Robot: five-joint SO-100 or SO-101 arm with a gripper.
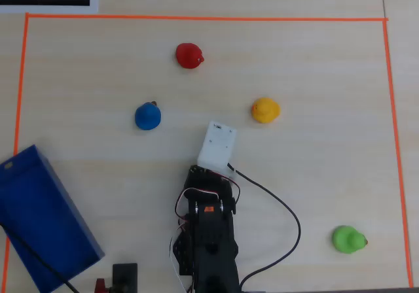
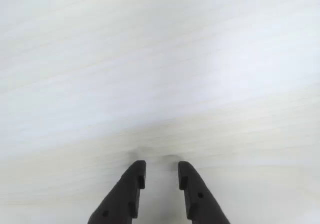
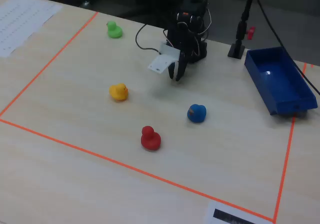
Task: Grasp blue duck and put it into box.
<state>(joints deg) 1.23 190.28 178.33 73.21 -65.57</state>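
Gripper down at the table, jaws slightly parted and empty, near the arm's base; blue duck (image 1: 148,116) ungrasped, well apart from box (image 1: 39,214).

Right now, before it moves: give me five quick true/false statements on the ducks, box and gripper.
1. The gripper holds the blue duck. False: the fingers have an empty gap between them in the wrist view, and the duck sits on the table.
2. Four ducks are inside the orange tape. True: blue, red duck, yellow duck, green duck.
3. The blue box already holds a duck. False: it looks empty in the fixed view.
4. The green duck lies nearest the blue one. False: it is the farthest.
5. The wrist view shows only bare table. True.
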